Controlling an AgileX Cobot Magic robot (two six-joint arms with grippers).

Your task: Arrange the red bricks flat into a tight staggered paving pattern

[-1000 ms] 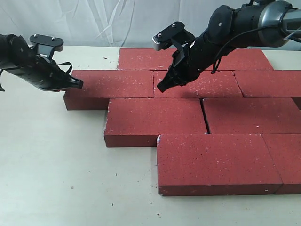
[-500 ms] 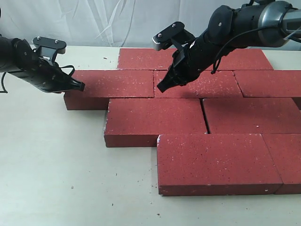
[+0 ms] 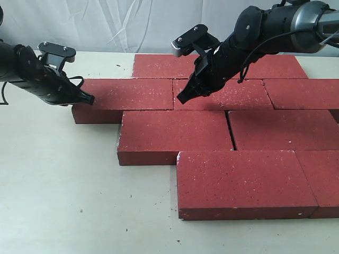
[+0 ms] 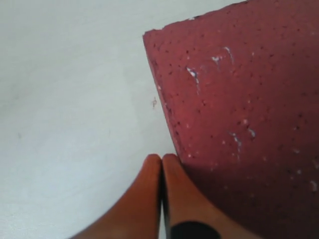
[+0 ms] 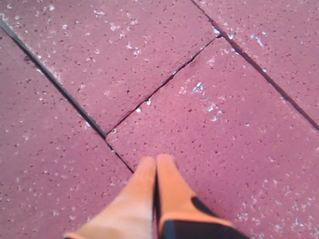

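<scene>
Several dark-red bricks (image 3: 175, 135) lie flat in staggered rows on the pale table (image 3: 58, 180). The far-left brick (image 3: 124, 98) of the second row juts out leftward. My left gripper (image 3: 91, 98) is shut and empty, its tips against that brick's left end; the left wrist view shows the gripper (image 4: 162, 159) beside the brick's edge (image 4: 234, 124). My right gripper (image 3: 181, 99) is shut and empty, tips above the middle second-row brick (image 3: 233, 95) near the joint. The right wrist view has this gripper (image 5: 156, 160) hovering over brick surface (image 5: 224, 134) next to a seam.
A grey-white curtain (image 3: 106, 24) hangs behind the table. The bricks run off the exterior view's right edge. A narrow gap (image 3: 231, 132) shows between two third-row bricks. Bare tabletop lies to the left and front, with small dark crumbs (image 3: 159, 203).
My left gripper has barely moved, staying at the left end of the far-left brick. The right arm and bricks look unchanged.
</scene>
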